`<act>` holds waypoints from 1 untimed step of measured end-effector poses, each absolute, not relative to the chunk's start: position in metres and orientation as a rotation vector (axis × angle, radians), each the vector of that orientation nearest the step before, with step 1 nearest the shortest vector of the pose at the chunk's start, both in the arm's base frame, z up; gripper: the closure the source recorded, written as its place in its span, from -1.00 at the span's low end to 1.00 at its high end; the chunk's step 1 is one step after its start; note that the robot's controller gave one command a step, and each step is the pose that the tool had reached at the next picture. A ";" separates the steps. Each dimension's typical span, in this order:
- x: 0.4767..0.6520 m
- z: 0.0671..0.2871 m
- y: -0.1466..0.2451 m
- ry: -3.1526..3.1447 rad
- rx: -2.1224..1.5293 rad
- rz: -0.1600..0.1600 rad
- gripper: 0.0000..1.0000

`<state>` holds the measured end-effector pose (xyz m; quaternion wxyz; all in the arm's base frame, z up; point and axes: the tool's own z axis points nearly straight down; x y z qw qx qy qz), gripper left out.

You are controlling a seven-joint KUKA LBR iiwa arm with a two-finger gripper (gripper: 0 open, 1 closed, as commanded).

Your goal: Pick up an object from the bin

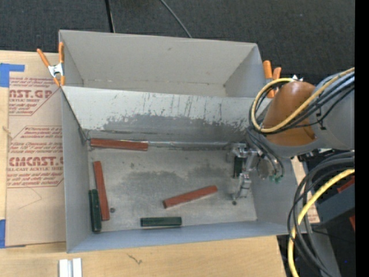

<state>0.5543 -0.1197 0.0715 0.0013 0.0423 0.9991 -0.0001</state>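
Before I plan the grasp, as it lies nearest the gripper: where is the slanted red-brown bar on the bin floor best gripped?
Probably at mid-length of the red-brown bar, from straight above, closing across its narrow width. It lies flat, is long and thin, and both its long edges are free.

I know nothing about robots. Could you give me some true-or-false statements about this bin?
1. The bin holds three red sticks. True: back red stick, left red stick, middle red stick.
2. The gripper is at the bin's left. False: it is at the right.
3. The left green stick lies beside the left red stick. True.
4. The front green stick lies on the middle red stick. False: they lie apart.
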 end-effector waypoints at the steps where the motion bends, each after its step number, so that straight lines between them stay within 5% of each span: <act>1: 0.507 0.087 -0.121 3.139 0.112 -0.001 -1.00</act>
